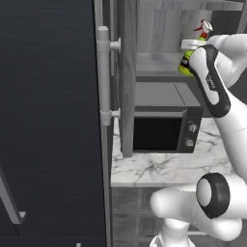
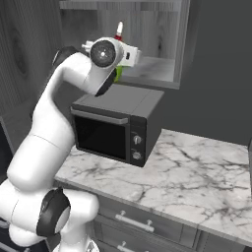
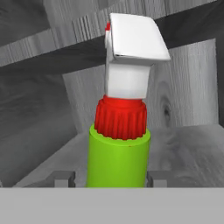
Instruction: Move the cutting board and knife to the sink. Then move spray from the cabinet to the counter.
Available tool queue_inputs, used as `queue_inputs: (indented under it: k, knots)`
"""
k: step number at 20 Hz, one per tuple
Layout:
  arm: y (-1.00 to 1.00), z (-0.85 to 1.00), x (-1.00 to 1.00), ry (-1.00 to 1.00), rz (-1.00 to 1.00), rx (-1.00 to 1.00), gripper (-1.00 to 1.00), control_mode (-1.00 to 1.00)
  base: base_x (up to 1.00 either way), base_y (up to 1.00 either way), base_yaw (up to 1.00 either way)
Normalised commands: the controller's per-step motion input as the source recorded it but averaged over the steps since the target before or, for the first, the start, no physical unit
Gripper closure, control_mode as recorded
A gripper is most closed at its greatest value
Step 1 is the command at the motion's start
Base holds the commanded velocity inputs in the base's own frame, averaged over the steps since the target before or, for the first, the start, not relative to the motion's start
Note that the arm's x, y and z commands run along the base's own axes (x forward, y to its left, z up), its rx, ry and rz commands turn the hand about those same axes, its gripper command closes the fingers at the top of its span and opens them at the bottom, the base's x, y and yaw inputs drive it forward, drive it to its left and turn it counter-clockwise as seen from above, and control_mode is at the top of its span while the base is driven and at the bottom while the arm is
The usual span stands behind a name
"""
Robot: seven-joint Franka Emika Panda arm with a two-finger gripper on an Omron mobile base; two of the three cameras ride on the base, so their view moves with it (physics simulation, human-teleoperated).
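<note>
Grey wood-grain panels close round the open shelf niche of the cabinet (image 2: 147, 29), and that is where the spray (image 3: 117, 148) is held tilted in the air, at the niche front above the microwave (image 2: 115, 125). Its body is a smooth bright green cylinder, topped by a ribbed red collar, a white neck and a blocky white nozzle head with a sliver of red behind. A yellow label with dark marks peeks out in the left base view; I cannot read it.

My gripper (image 3: 107, 178) sits at the bottle's lower body: one fingertip (image 3: 62, 178) shows just left of the green cylinder and the other just right, both hard against its sides, so I am clasping the spray.

My white arm rises from the base, bends at a dark elbow joint and reaches up into the niche, wrist level with the shelf.

Below lies the counter (image 2: 197, 172), white marble with grey veins, over grey drawers. A dark fridge (image 1: 48, 120) with a long grey handle stands to the left.
</note>
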Motion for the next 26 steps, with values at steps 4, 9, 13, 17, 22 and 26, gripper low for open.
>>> queue_inputs:
  k: [4,9,13,17,22,26]
  knots:
    - [-0.1,-0.1,-0.64,0.0,0.5,-0.03,1.0,-1.0,0.0,0.0,0.0]
    - [-0.15,-0.15,-0.63,0.0,0.51,-0.03,1.0,-1.0,0.0,0.0,0.0]
    - [-0.23,-0.19,-0.61,0.0,0.48,0.0,1.0,-1.0,0.0,0.0,0.0]
    - [-0.21,-0.25,-0.49,0.0,0.42,-0.03,1.0,-1.0,0.0,0.0,0.0]
    - [-0.2,-0.33,-0.53,-0.01,0.25,-0.01,1.0,-1.0,0.0,0.0,0.0]
    - [0.03,-0.52,-0.32,0.0,0.05,-0.06,1.0,-1.0,0.0,0.0,0.0]
